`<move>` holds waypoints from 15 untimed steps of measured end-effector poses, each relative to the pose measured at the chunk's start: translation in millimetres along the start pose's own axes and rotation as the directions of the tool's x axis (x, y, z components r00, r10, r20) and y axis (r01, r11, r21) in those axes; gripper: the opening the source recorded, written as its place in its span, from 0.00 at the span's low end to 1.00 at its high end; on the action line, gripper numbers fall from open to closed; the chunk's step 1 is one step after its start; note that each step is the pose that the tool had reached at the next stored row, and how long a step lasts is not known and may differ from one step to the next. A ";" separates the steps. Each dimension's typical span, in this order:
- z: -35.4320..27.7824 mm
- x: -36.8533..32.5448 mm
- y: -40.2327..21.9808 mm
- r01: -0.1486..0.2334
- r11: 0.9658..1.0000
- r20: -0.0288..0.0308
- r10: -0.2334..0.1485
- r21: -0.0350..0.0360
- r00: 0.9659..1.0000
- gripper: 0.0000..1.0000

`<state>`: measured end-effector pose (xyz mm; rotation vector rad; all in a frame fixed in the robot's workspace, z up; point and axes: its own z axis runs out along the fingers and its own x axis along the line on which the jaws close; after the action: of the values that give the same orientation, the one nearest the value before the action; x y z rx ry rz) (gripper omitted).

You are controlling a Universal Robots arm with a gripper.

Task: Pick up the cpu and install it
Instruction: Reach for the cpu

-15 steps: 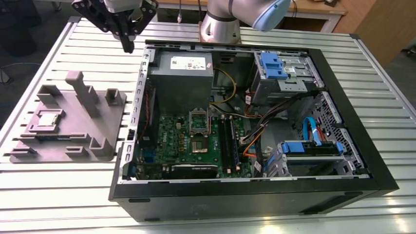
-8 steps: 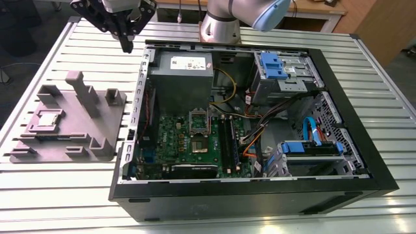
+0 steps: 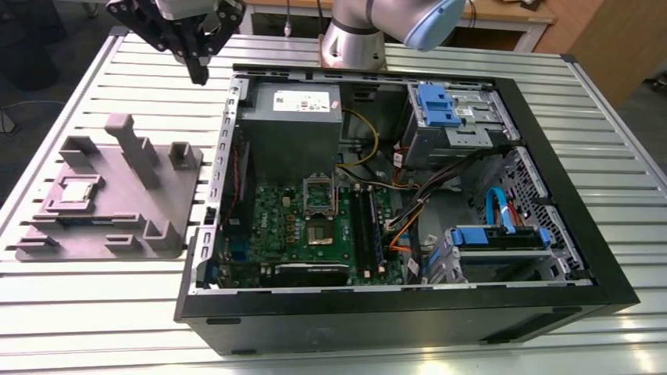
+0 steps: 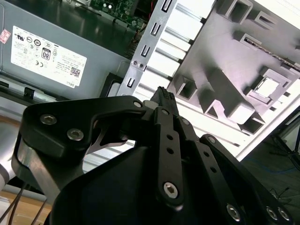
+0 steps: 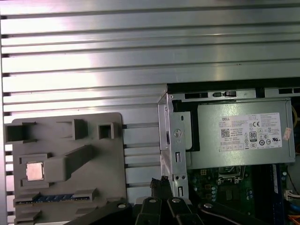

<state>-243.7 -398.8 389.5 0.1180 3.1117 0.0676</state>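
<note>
Seated flat in a shallow square pocket of the grey tray [image 3: 115,199]: the cpu [image 3: 80,190], pale silver-grey metal top facing up. Square in outline, so no long axis to speak of; edges parallel to the tray's own edges, with no visible tilt. Placed in the half of the tray away from the computer case [image 3: 396,316], close to that outer edge and roughly midway along it, clear of the upright posts nearer the case. Caught as a bright square cpu [image 5: 34,171] in the first wrist view, and as a bright patch in its pocket in the second wrist view, lying level in both. Tray resting on the slatted table [image 3: 105,312], just beside the case on the exterior view's left and close to the table's edge on that side. Up over the table, just outside the case's far corner on the exterior view's left: the gripper [image 3: 198,76], black fingers pointing down. Fingertips [image 4: 163,96] pressed together to a single narrow point, with nothing between them. Well apart from the cpu and from the tray, touching neither. Inside the open case, lying on its side: a green motherboard [image 3: 312,234] and, toward the far wall, a grey power supply [image 3: 290,133] with a white label.
</note>
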 end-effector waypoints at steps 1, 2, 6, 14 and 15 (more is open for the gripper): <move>0.0 1.3 -0.1 0.000 1.000 0.000 0.000 0.000 1.000 0.10; 0.0 2.7 -0.2 0.000 1.000 0.000 0.000 0.000 1.000 0.10; 0.1 8.3 -0.6 0.000 1.000 0.000 0.000 0.000 1.000 0.10; 0.2 19.2 -1.5 0.000 1.000 0.000 0.000 0.000 1.000 0.10; 0.2 20.4 -1.6 0.000 1.000 0.000 0.000 0.000 1.000 0.10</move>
<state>-264.1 -398.8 388.7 0.1180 3.1117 0.0677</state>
